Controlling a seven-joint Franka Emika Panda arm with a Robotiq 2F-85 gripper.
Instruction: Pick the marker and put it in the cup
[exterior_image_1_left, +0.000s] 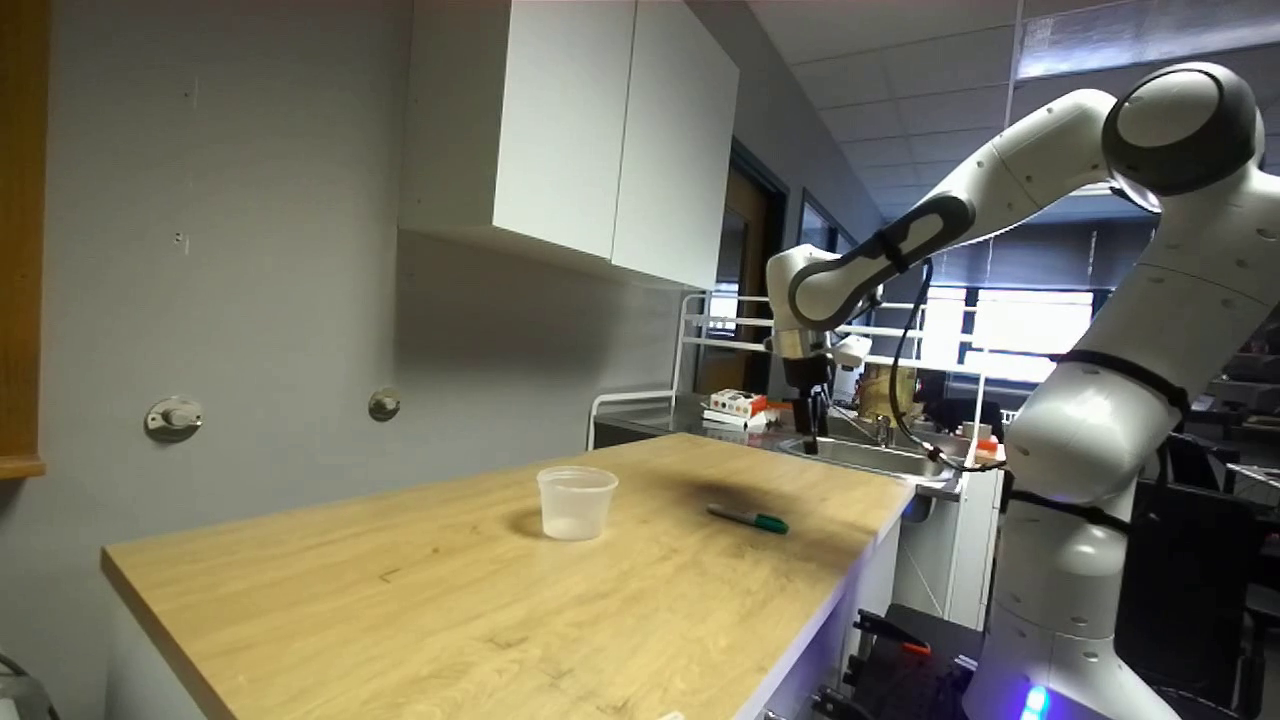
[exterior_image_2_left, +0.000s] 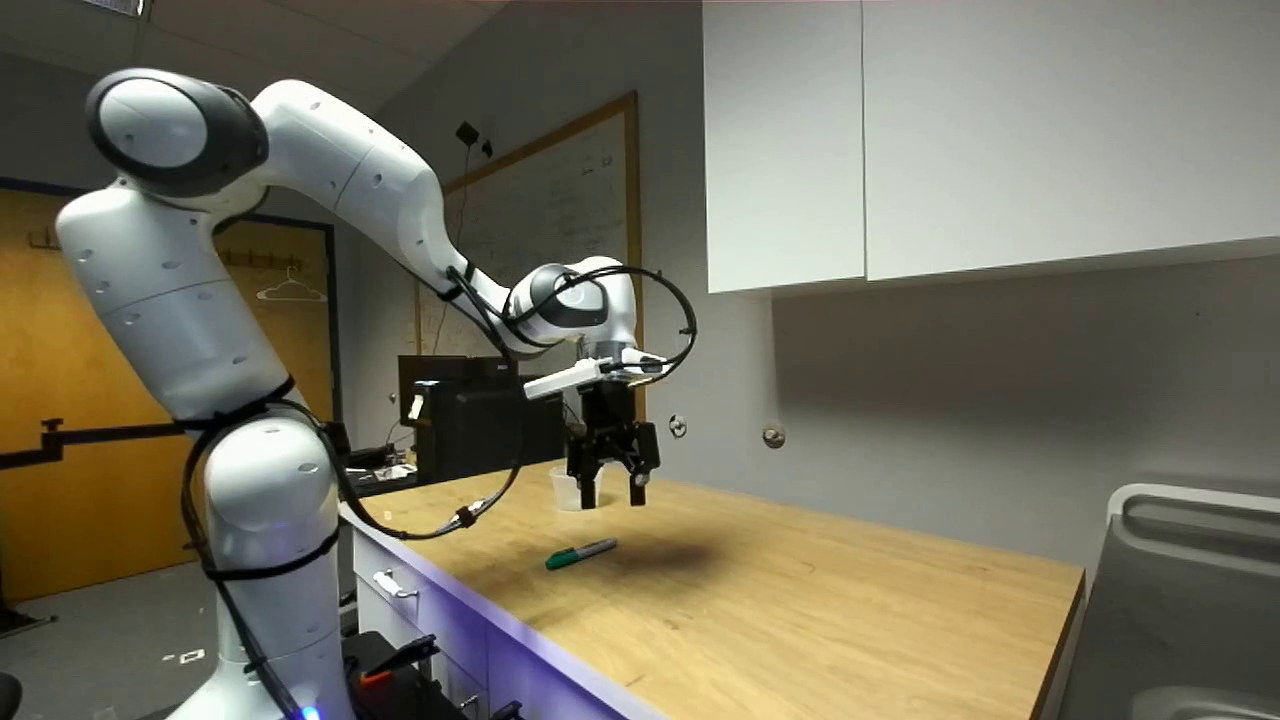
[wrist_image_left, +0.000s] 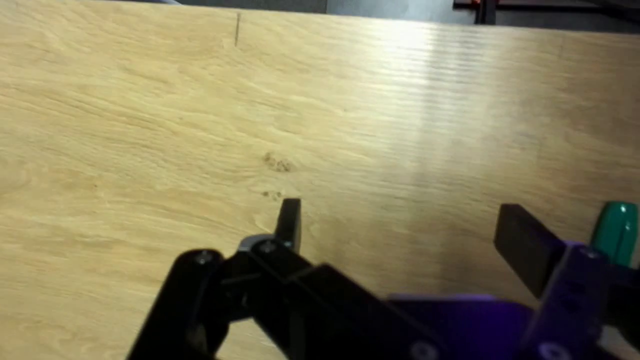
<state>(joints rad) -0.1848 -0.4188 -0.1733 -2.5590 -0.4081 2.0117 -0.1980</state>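
Observation:
The marker, dark with a green cap, lies on the wooden table (exterior_image_1_left: 450, 610) in both exterior views (exterior_image_1_left: 746, 518) (exterior_image_2_left: 582, 554). In the wrist view its green end (wrist_image_left: 616, 231) shows at the right edge, partly hidden behind the right finger. The cup, short and translucent, stands upright on the table (exterior_image_1_left: 576, 504). In an exterior view the cup (exterior_image_2_left: 566, 490) is partly hidden behind a finger; it is not in the wrist view. My gripper (exterior_image_1_left: 811, 447) (exterior_image_2_left: 613, 500) points down above the table, apart from both. In the wrist view its fingers (wrist_image_left: 400, 206) are wide apart with nothing between them.
White wall cabinets (exterior_image_1_left: 570, 130) (exterior_image_2_left: 980, 140) hang above the back of the table. A metal sink (exterior_image_1_left: 870, 457), a white rack (exterior_image_1_left: 632, 400) and small boxes (exterior_image_1_left: 738, 404) are beyond the table's far end. A dark monitor (exterior_image_2_left: 485, 415) stands behind the table.

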